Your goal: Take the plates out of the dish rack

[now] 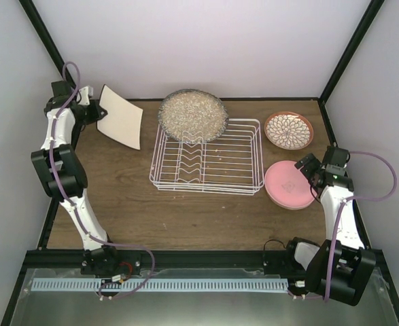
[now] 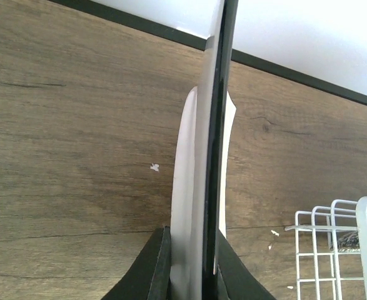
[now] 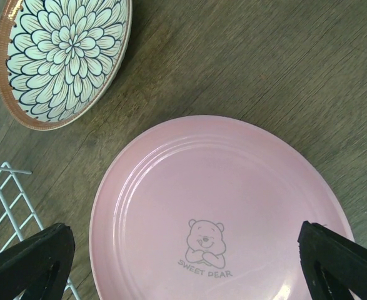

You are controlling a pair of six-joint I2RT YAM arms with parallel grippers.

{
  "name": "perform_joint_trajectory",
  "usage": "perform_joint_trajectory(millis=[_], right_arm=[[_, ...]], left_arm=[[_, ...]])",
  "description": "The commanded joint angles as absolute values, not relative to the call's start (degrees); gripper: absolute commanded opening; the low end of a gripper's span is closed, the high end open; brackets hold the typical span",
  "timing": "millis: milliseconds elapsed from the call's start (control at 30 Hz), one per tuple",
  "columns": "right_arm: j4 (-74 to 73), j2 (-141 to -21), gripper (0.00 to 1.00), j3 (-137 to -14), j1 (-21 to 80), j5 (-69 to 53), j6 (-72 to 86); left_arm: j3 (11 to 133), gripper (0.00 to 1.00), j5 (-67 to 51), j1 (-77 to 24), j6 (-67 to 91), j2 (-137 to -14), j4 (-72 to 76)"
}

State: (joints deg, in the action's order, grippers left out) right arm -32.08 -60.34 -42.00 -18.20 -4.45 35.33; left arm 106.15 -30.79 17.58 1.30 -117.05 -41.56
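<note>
Tool on left clamps cream plate, perhaps aloft.

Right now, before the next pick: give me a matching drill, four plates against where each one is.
Things:
1. speckled grey plate
2. cream square plate
3. pink plate
4. floral plate

Places:
A. flat on the table, under the open right hand
B. clamped edge-on in the left hand, left of the rack
C. at the far end of the dish rack
D. flat on the table, beyond the pink plate, near the far right corner

Pairs: 1-C, 2-B, 3-A, 4-D
</note>
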Motion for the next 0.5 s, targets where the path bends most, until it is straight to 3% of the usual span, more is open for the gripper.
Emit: perform_joint_trajectory(millis=[0,233,467], right_arm=[[-31.75,-60.14,1.0,-43.95,-18.51,-4.33,34.5],[-32.34,-59.61,1.0,-44.2,-18.53,-3.87,34.28],[-32.52,-59.51,1.0,-44.34,-18.52,-4.21,34.28]], left_arm=[[107.08,0.04,-35.18,17.05,2.69,-117.64,-35.9],[107.27,0.06,-33.14,16.18,1.32,-120.37,-36.95],[106.9,0.14,-31.57,16.01,0.31,-121.76,-38.23]])
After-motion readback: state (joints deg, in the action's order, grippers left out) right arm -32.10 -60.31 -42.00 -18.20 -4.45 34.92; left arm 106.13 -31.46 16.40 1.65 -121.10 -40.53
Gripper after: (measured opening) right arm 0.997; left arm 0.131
